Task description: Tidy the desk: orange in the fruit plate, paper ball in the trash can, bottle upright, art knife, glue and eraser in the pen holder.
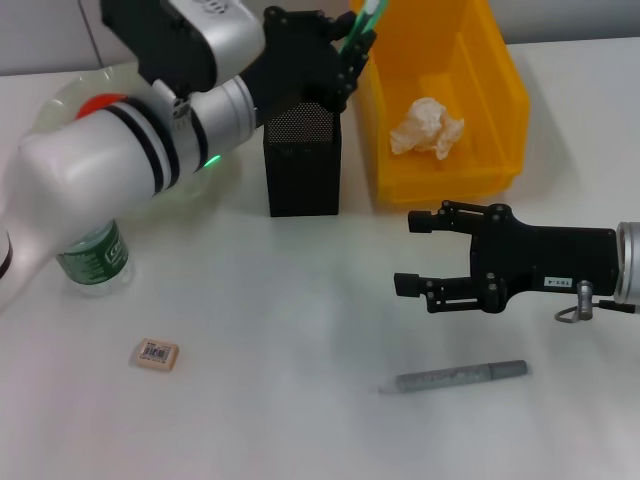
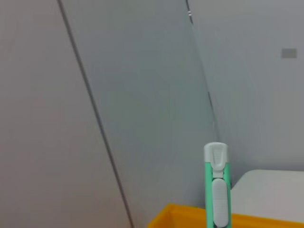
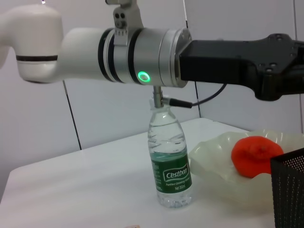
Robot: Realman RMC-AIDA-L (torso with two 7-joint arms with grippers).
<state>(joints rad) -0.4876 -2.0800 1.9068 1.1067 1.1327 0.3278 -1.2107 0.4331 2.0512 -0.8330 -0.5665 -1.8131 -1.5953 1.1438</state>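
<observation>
My left gripper (image 1: 350,55) is shut on the green art knife (image 1: 362,28), holding it just above the black mesh pen holder (image 1: 303,165). The knife (image 2: 217,194) rises upright in the left wrist view. My right gripper (image 1: 405,252) hangs open over the table, above the grey glue stick (image 1: 455,377). The eraser (image 1: 155,353) lies at the front left. The bottle (image 1: 95,258) (image 3: 171,161) stands upright. The orange (image 1: 100,103) (image 3: 255,149) sits in the fruit plate (image 3: 213,152). The paper ball (image 1: 427,127) lies in the yellow trash can (image 1: 500,90).
My left arm (image 1: 130,160) stretches across the back left of the table and hides much of the fruit plate. The trash can stands right next to the pen holder. A grey wall is behind the table.
</observation>
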